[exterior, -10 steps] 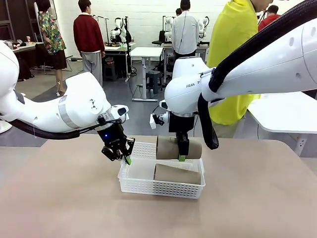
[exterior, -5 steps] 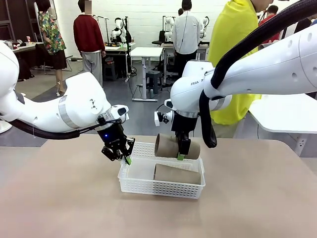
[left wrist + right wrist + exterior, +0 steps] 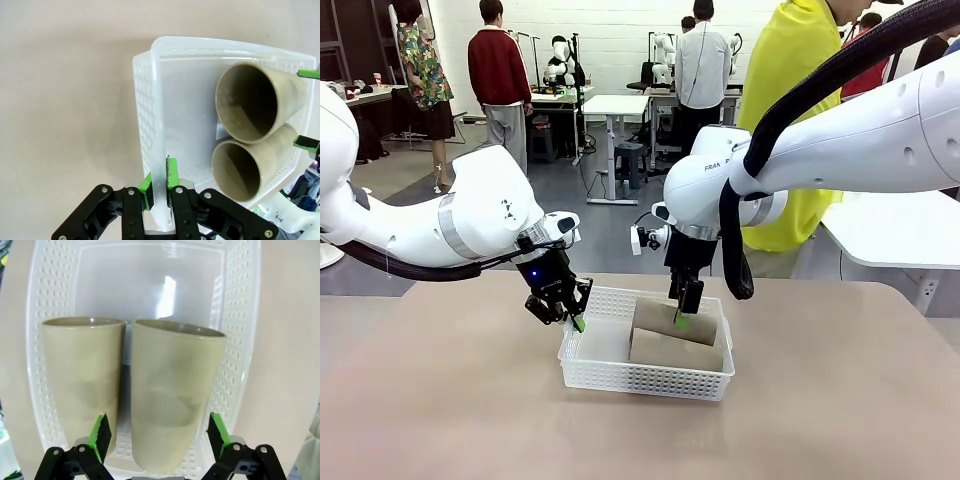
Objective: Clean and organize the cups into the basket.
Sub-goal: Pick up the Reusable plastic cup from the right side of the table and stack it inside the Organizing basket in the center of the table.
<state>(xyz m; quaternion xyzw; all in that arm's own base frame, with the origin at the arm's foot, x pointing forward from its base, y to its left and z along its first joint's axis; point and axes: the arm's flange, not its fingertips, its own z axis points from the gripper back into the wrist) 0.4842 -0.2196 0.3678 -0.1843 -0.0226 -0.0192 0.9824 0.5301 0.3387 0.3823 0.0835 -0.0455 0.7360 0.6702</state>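
Observation:
The white lattice basket (image 3: pixel 640 378) sits mid-table. Two tan cups lie on their sides in its right half, one at the back (image 3: pixel 655 315) and one in front (image 3: pixel 670 352). My left gripper (image 3: pixel 578 322) is shut on the basket's left rim, pinching it between the green pads (image 3: pixel 159 175). My right gripper (image 3: pixel 682 318) hovers just over the back cup. In the right wrist view it (image 3: pixel 159 432) is open, its pads standing either side of the right-hand cup (image 3: pixel 172 390), with the other cup (image 3: pixel 82 385) beside it. The left wrist view looks into both cup mouths (image 3: pixel 247 102) (image 3: pixel 240 170).
The left half of the basket floor (image 3: pixel 185 115) is bare. Open tan tabletop (image 3: pixel 840 400) surrounds the basket. A person in yellow (image 3: pixel 790 120) stands at the far side, and a white table (image 3: pixel 890 225) is at the right.
My right gripper brought the second tan cup down into the basket beside the first and opened off it. The left gripper kept its hold on the rim.

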